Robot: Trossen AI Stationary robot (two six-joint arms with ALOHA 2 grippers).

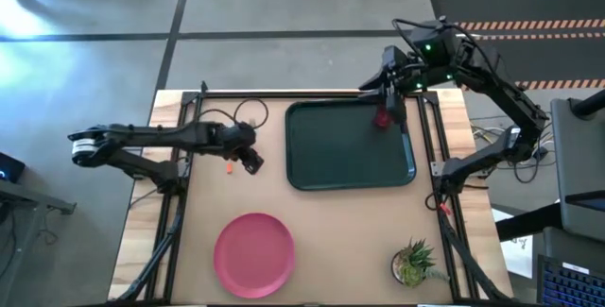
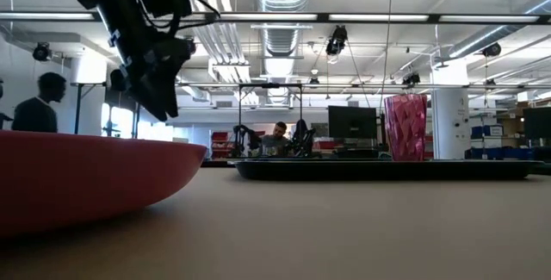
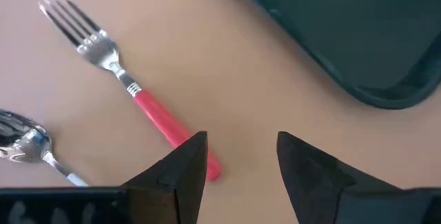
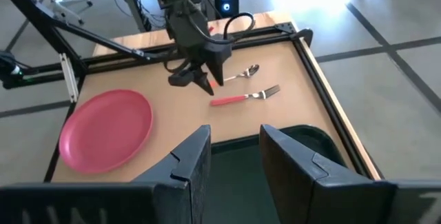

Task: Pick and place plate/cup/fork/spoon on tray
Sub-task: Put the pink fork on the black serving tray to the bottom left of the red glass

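Your left gripper (image 3: pixel 238 162) hangs above the fork (image 3: pixel 124 79), jaws wide, hiding its handle end, spoon (image 3: pixel 27 145) cut off beside it, cup (image 1: pixel 382 117) on the tray (image 1: pixel 340 151), right gripper (image 4: pixel 234 155) open above it, plate (image 1: pixel 253 254) near.

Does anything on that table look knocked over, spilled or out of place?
Nothing stands out. The cup stands upright on the tray, the plate lies flat on the table, and the fork and spoon lie side by side under the open left gripper. The little plant stands upright too.
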